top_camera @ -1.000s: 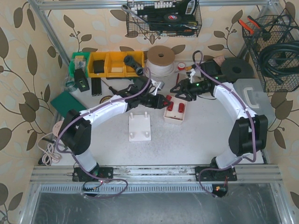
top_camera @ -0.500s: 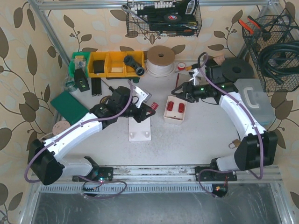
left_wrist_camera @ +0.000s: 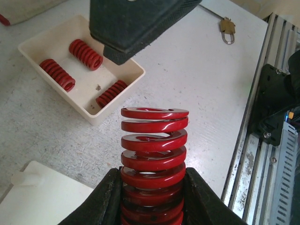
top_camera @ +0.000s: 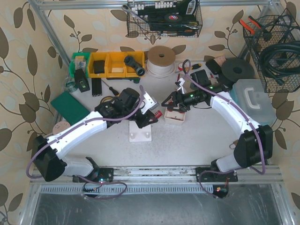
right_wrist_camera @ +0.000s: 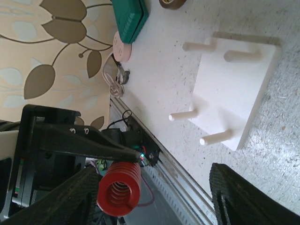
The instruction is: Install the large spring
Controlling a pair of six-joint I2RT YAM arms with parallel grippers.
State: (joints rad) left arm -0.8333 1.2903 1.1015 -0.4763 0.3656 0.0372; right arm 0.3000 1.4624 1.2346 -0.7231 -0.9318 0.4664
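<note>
My left gripper (left_wrist_camera: 152, 177) is shut on the large red spring (left_wrist_camera: 153, 154), which stands up between the fingers. In the top view the left gripper (top_camera: 151, 114) holds the spring (top_camera: 158, 114) level, just above and right of the white peg base (top_camera: 140, 130). My right gripper (top_camera: 169, 104) is open and empty, close to the spring's free end, over the left edge of the cream tray (top_camera: 177, 119). In the right wrist view the spring (right_wrist_camera: 119, 188) shows end-on between the open right gripper's (right_wrist_camera: 154, 201) fingers, with the base's pegs (right_wrist_camera: 234, 89) beyond.
The tray (left_wrist_camera: 123, 96) holds three small red springs (left_wrist_camera: 86, 53). A padlock (left_wrist_camera: 227, 31) lies near the front rail. Yellow bins (top_camera: 110, 63), a cord spool (top_camera: 161, 60), a green pad (top_camera: 68, 107) and a grey case (top_camera: 253, 101) ring the back and sides.
My left arm has swung back from the tray with the spring and now holds it by the base's upper right corner. My right gripper has moved left and nearer, to the tray's left edge.
</note>
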